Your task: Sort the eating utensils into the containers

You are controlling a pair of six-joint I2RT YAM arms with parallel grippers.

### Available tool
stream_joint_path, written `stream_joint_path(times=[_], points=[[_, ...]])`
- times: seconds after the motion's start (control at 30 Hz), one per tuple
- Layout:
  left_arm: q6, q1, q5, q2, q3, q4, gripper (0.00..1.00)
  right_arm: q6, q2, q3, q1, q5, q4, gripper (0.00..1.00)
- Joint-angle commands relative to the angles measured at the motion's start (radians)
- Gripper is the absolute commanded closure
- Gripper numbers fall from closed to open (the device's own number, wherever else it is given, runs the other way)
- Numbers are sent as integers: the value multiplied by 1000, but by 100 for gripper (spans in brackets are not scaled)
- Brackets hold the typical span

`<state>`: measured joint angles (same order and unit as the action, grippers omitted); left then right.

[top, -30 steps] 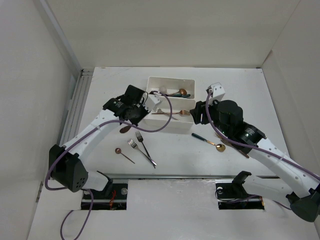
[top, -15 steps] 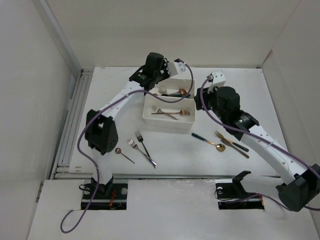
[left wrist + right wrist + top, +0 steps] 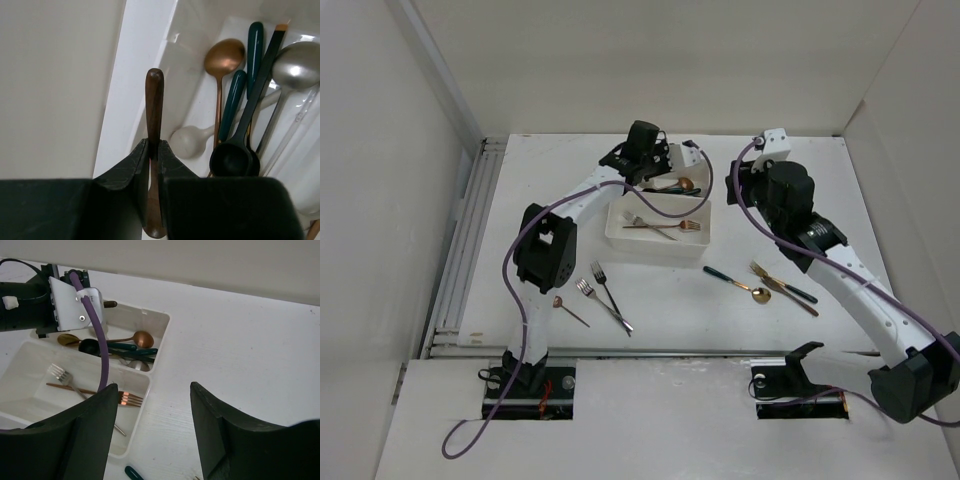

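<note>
Two joined white trays sit mid-table. The far tray (image 3: 705, 180) holds several spoons: a copper one (image 3: 223, 57), a black one (image 3: 230, 159), a silver one (image 3: 296, 70) and green-handled ones (image 3: 255, 42). The near tray (image 3: 655, 250) holds forks (image 3: 660, 227). My left gripper (image 3: 662, 165) hovers over the far tray's back rim, shut on a dark brown utensil (image 3: 154, 97), which lies about level between the jaws (image 3: 154, 147). My right gripper (image 3: 732, 195) is open and empty above the table, right of the trays (image 3: 152, 390).
Loose on the table: two forks (image 3: 605, 290) and a copper spoon (image 3: 568, 308) at front left, a green-handled gold spoon (image 3: 738, 283) and forks (image 3: 782, 285) at front right. White walls enclose the table.
My left arm has swung from left of the near tray up and over the far tray, carrying the brown utensil. My right gripper has drawn back toward the far right.
</note>
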<state>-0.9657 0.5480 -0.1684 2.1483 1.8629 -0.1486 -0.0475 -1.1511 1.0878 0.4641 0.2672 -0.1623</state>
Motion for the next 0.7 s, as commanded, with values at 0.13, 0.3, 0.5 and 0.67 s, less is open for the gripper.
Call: stream_joint_path(times=[0.13, 0.3, 0.5, 0.67], points=[[21, -2, -154, -16, -17, 55, 93, 12, 24, 46, -7, -3, 44, 35], [56, -16, -195, -36, -16, 29, 44, 12, 45, 37, -7, 6, 44, 29], [292, -54, -163, -103, 53, 38, 30, 12, 100, 69, -7, 23, -2, 24], [517, -82, -56, -237, 62, -20, 30, 78, 71, 90, 27, -34, -60, 28]])
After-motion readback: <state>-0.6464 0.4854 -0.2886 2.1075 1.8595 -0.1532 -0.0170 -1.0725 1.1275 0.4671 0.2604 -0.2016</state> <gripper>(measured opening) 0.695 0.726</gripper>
